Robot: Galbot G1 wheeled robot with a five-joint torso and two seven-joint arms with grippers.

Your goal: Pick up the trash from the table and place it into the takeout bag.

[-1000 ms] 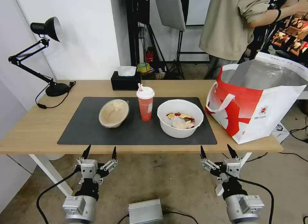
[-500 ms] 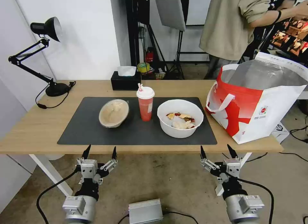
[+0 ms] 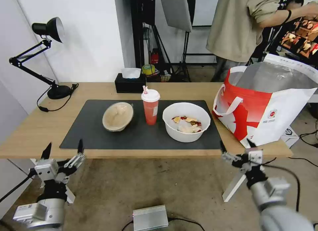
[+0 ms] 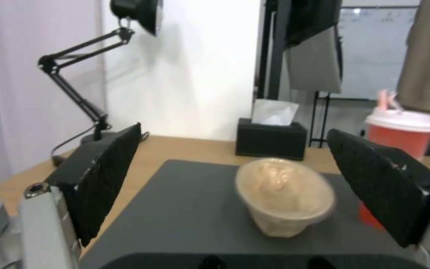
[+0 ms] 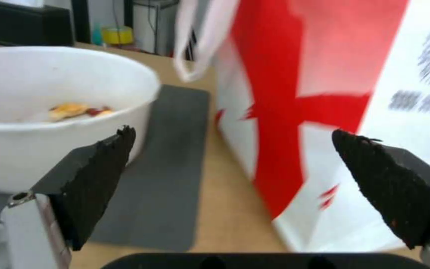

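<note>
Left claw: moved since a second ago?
Yes. The left claw has swung out toward the robot's left, judged against the table: before it sat below the black mat's left part, now it is past the mat's left corner, open.

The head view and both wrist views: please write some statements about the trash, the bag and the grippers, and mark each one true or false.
1. The red paper cup stands on the black mat between the tan lidded bowl and the white bowl. True.
2. The white bowl already sits inside the takeout bag. False: it is on the mat, left of the bag.
3. The left gripper is open and holds nothing. True.
4. The right gripper is shut on the cup. False: it is open and empty, at the table's front edge near the bag.
5. The tan lidded bowl lies tilted. True.
6. The tissue box is on the mat. False: it stands on bare wood behind the mat.
</note>
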